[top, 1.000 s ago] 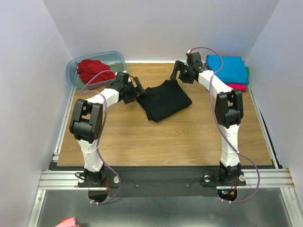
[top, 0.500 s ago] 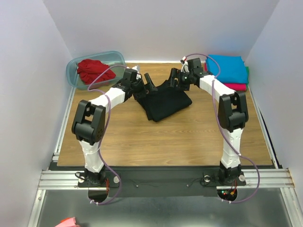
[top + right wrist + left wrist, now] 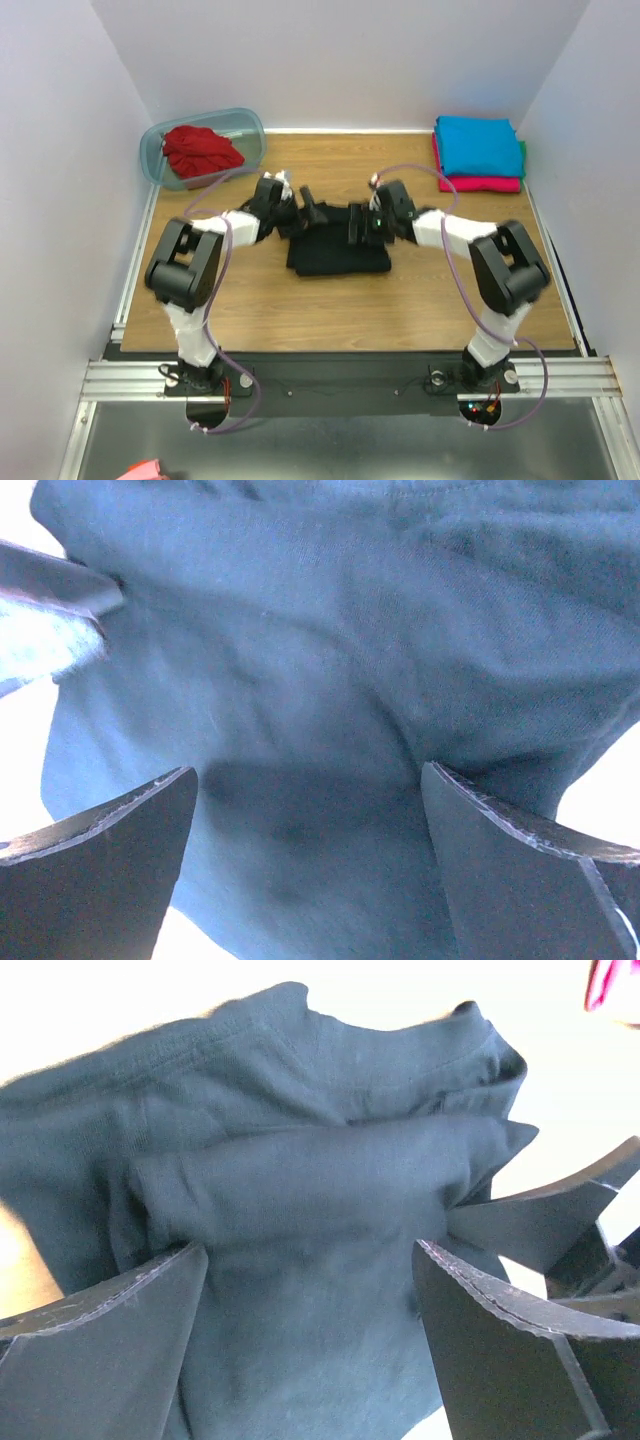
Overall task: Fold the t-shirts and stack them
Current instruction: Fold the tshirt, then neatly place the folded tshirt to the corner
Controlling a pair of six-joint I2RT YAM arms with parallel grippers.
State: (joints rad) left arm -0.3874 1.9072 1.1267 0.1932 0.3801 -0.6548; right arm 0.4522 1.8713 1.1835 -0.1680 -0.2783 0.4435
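Observation:
The black t-shirt [image 3: 338, 255] lies folded into a small rectangle in the middle of the table. My left gripper [image 3: 308, 212] is open at its far left edge. My right gripper [image 3: 357, 222] is open at its far right edge. In the left wrist view the black cloth [image 3: 300, 1160] fills the space under my spread left gripper [image 3: 310, 1290]. In the right wrist view the cloth [image 3: 330, 620] lies the same way under my right gripper [image 3: 310, 820]. The red t-shirt [image 3: 200, 150] is bunched in the tub. The turquoise t-shirt [image 3: 478, 143] lies folded on the magenta one [image 3: 497, 184] at the back right.
The translucent blue-grey tub [image 3: 250, 128] stands at the back left corner. White walls close the table on three sides. The folded stack sits against the right wall. Bare wood [image 3: 400, 310] lies between the black shirt and the arm bases.
Both grippers came forward and down from the back of the table to the black shirt's far edge. The shirt went from a skewed, wider shape to a compact rectangle nearer the front.

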